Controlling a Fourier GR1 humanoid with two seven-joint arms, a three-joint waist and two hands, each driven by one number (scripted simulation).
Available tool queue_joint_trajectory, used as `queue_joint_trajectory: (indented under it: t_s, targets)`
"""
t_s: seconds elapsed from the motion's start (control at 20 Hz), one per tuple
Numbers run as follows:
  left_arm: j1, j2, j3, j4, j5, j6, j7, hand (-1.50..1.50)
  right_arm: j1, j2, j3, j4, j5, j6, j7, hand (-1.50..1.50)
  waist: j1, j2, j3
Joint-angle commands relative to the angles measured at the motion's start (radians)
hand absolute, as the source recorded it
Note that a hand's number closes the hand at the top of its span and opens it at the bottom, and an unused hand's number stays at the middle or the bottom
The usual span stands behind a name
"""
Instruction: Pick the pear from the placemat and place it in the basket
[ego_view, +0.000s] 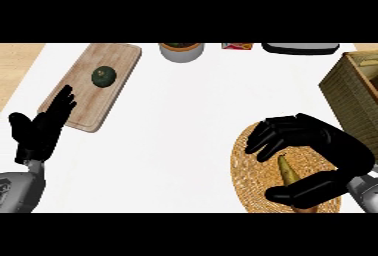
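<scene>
Two hands are showing as we are looking down: our right hand (310, 150) is arching over the pear (288, 172), fingers and thumb curving on either side of it without closing on it, while the pear is lying on the round woven placemat (247, 170). Our left hand (40, 132) is resting open at the left edge, fingers straight, overlapping the board (92, 85) carrying a dark green fruit (103, 76). The basket (354, 92) is standing at the right edge, beyond the placemat.
</scene>
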Motion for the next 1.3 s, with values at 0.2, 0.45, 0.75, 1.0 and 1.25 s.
queue_joint_trajectory:
  t_s: [0.2,0.45,0.75,1.0,1.25]
  targets:
    - [0.030,-0.021,0.016,-0.110,0.041,0.037,0.161,0.00,0.236,0.031,0.220,-0.244,0.429,-0.167,-0.100,-1.50,-0.049,-0.012,0.000]
    - [-0.004,-0.046,0.013,-0.058,0.027,0.046,0.146,0.00,0.167,-0.077,0.211,-0.428,0.444,-0.058,0.299,-1.50,-0.064,-0.010,-0.004]
    - [0.003,0.001,0.046,-0.062,0.054,0.009,0.166,0.00,-0.017,-0.243,0.027,-0.486,0.618,-0.002,0.556,-1.50,-0.065,-0.018,-0.008]
    - [0.014,-0.041,0.024,-0.079,0.034,0.023,0.142,0.00,-0.150,-0.248,-0.026,-0.534,0.447,0.198,0.861,-1.50,-0.039,-0.008,-0.005]
    - [0.009,-0.039,0.016,-0.105,0.015,0.030,0.167,0.00,-0.241,-0.335,-0.057,-0.465,0.199,0.427,0.917,-1.50,-0.032,-0.007,-0.005]
